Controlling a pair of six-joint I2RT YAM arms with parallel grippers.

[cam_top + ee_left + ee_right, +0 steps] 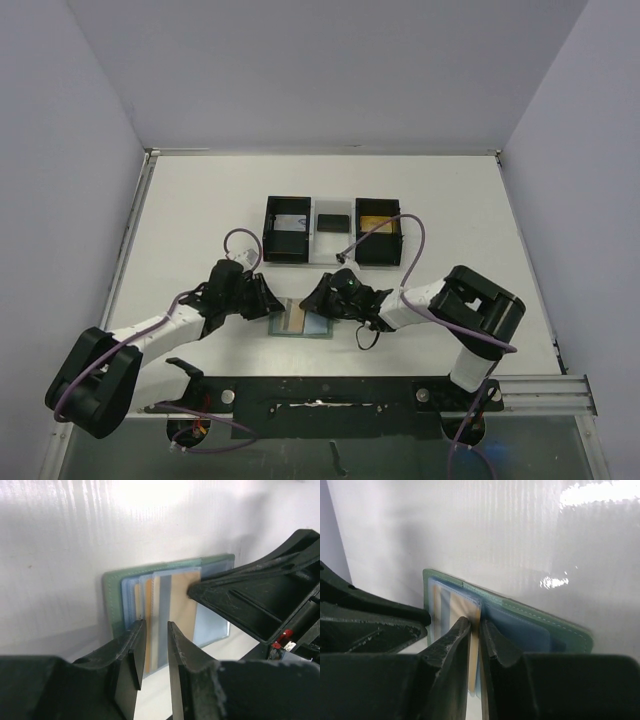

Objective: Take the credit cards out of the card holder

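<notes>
The grey-green card holder [316,328] lies open and flat on the white table between my two grippers. It also shows in the left wrist view [112,600] and the right wrist view [540,617]. A tan card [296,320] and others with orange and grey stripes sit in its left pale blue pocket and poke out past its edge [182,605]. My right gripper [316,300] is almost closed, its tips [475,622] resting on the tan card [464,607] near the fold. My left gripper [272,305] sits at the holder's left edge, jaws a little apart [156,625] and empty.
A black-and-clear three-compartment tray [332,228] stands behind the holder; its right compartment holds something yellow, its middle a dark flat item. A black rail [400,395] runs along the near table edge. Grey walls close in the table.
</notes>
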